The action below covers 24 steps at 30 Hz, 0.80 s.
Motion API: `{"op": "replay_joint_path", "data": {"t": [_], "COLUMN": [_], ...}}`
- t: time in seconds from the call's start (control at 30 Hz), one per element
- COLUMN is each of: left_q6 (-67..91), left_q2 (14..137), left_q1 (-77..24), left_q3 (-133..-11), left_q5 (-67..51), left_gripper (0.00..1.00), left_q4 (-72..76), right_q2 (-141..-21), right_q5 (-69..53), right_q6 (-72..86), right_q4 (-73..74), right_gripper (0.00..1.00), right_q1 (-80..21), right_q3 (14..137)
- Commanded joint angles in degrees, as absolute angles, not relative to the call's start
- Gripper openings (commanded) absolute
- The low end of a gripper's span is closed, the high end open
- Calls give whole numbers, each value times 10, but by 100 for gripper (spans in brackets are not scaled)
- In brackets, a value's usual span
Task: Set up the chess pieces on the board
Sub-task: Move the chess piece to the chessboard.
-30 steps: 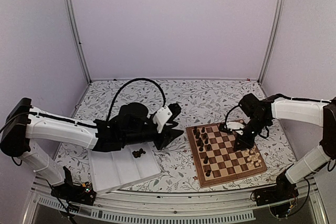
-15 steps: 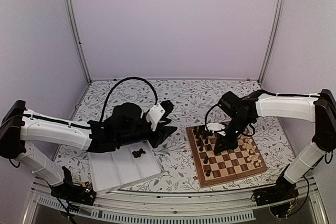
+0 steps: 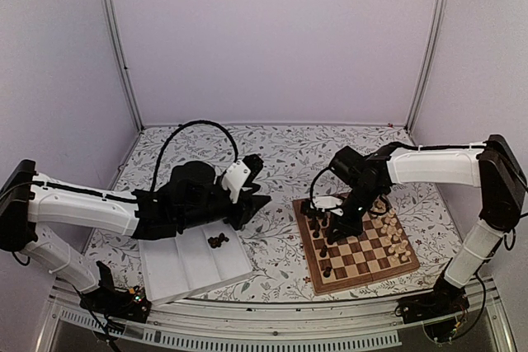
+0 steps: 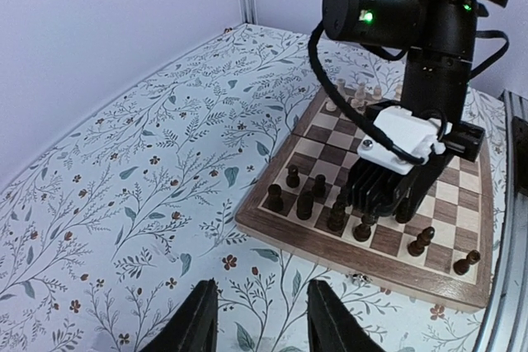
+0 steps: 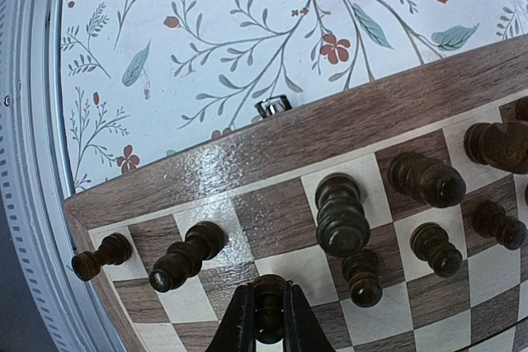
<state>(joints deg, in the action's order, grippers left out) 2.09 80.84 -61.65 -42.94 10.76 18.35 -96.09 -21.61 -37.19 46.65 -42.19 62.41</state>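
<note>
The right arm (image 3: 429, 166) angles down over the chessboard (image 3: 363, 260), the right tool (image 5: 268, 302) pinching a dark chess piece (image 5: 267, 325). The left tool (image 4: 260, 327) hovers above the counter (image 4: 124, 204), partly open, empty.

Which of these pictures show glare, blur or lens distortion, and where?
Top external view: the frame posts lean outward from wide-lens distortion, the chess pieces are too small to look sharp. Left wrist view: the board is sharp, the left fingers at the bottom edge are soft. Right wrist view: glare lies on the board's border; the dark piece between the right fingers is clear.
</note>
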Motion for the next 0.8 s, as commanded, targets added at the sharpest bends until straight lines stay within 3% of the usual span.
{"op": "replay_joint_path", "data": {"t": [0.0, 0.33, 0.77], "left_q6": [28, 30, 52], "left_q2": [800, 801, 803], "left_q1": [-608, -607, -606], "left_q3": [-422, -420, -441], "left_q5": [108, 105, 117], "left_gripper": [40, 40, 40], "left_q4": [189, 189, 131], "right_q2": [-977, -984, -950], "right_q5": [-212, -193, -190], "right_q6": [-368, -369, -364], "right_q4": [455, 452, 490], "right_gripper": [10, 12, 28], "right_q1": [-428, -428, -428], "right_q3": [642, 641, 652]}}
